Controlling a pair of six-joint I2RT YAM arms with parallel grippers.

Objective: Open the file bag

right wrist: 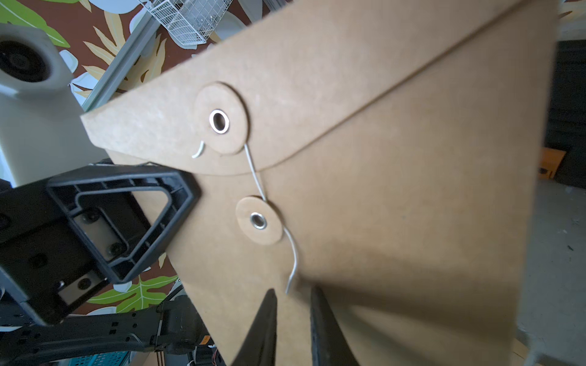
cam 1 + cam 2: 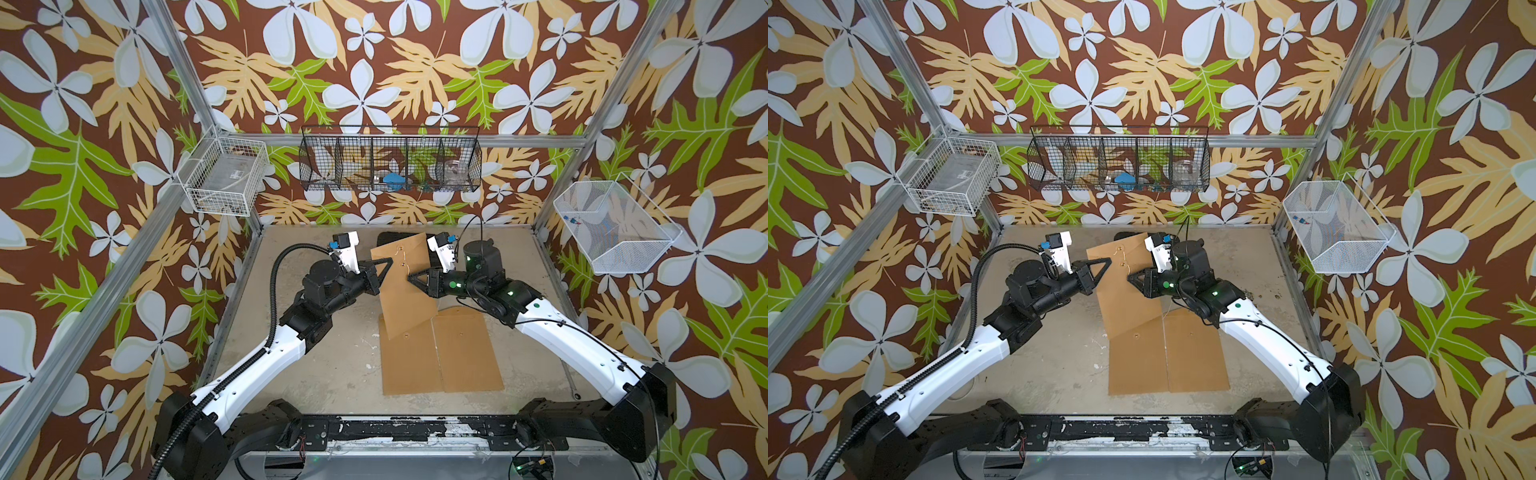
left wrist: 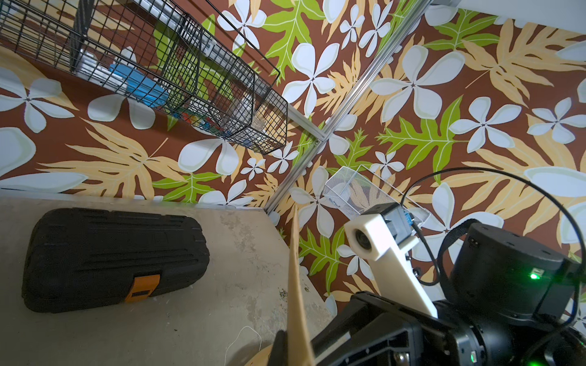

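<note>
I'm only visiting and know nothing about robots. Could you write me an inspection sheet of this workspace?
Surface: beige tabletop, stained.
Job's things: file bag held up, flap down, string running between its two buttons.
Clutter: two spare bags lying flat side by side; black tool case at the back.
Grippers: left hand shut on the file bag's edge; right hand slightly open, the string's loose end at its fingertips.
Cables: black ribbed hose along the left arm; thin black cable looping above the right arm.
Surroundings: floral walls; black wire basket on the back wall; white baskets on both side walls.
</note>
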